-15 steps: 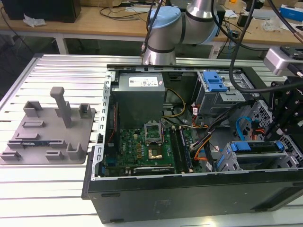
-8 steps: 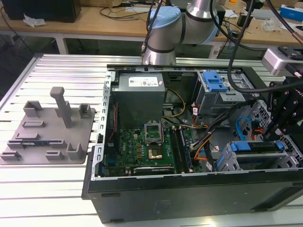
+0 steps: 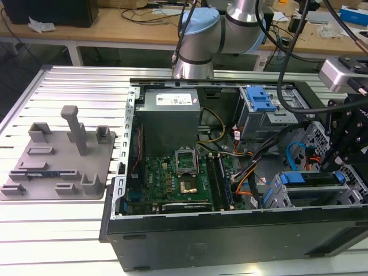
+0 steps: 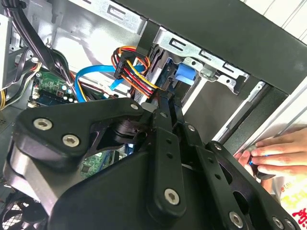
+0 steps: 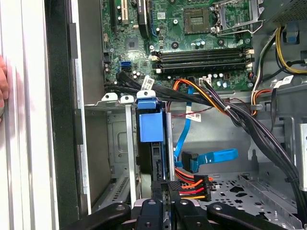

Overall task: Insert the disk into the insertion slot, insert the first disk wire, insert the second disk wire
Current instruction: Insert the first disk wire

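My claw hangs low inside the open computer case, its fingers drawn in narrow with the tips almost together. Whether anything is pinched between them I cannot tell. The disk already sits on edge in the insertion slot, with the bright blue tab of its carrier showing at the cage mouth. In the exterior view that cage stands in the case corner at the exterior view's right.

Just beside my fingertips is the black power plug with its red, orange and yellow wires, off to the side of the disk with a gap between them. The blue data cable lies close above it in the first wrist view, its end near the disk.

A thick black cable bundle sweeps across the open floor of the case between the motherboard and the cage. It crowds the space beside my linkage.

A person's hand rests on the far side of the dark case wall, well clear of my fingers.

Farther off in the exterior view stand the grey power supply and the larger bay with a blue latch. A grey fixture plate lies on the slatted table outside the case.
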Robot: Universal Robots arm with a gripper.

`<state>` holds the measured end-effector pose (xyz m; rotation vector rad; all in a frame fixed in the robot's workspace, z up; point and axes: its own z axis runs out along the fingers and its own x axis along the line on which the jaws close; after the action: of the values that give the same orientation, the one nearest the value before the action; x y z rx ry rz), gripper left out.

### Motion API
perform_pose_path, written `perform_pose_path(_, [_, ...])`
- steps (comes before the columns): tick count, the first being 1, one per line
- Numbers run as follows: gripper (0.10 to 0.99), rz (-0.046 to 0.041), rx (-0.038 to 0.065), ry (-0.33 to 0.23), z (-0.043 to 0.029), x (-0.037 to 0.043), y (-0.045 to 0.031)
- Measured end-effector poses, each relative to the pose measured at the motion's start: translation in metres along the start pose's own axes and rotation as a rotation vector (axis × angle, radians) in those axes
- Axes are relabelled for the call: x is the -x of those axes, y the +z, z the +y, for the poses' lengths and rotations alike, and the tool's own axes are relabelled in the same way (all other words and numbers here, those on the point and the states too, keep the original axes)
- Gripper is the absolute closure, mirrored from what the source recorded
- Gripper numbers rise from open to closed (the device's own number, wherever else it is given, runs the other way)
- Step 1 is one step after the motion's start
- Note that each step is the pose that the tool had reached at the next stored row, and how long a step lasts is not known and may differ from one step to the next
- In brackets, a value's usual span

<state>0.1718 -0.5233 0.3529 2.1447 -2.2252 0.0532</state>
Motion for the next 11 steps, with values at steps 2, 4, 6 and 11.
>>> perform_pose_path(2, [0.922,0.0,0.0,0.0,0.0,-0.0001,0.0001])
perform_pose_path(4, [0.922,0.0,0.0,0.0,0.0,-0.0003,0.0002])
perform_pose_path(6, [0.922,0.0,0.0,0.0,-0.0001,-0.0007,0.0004])
perform_pose_path(11, [0.922,0.0002,0.0,0.007,0.0,-0.0009,0.0009])
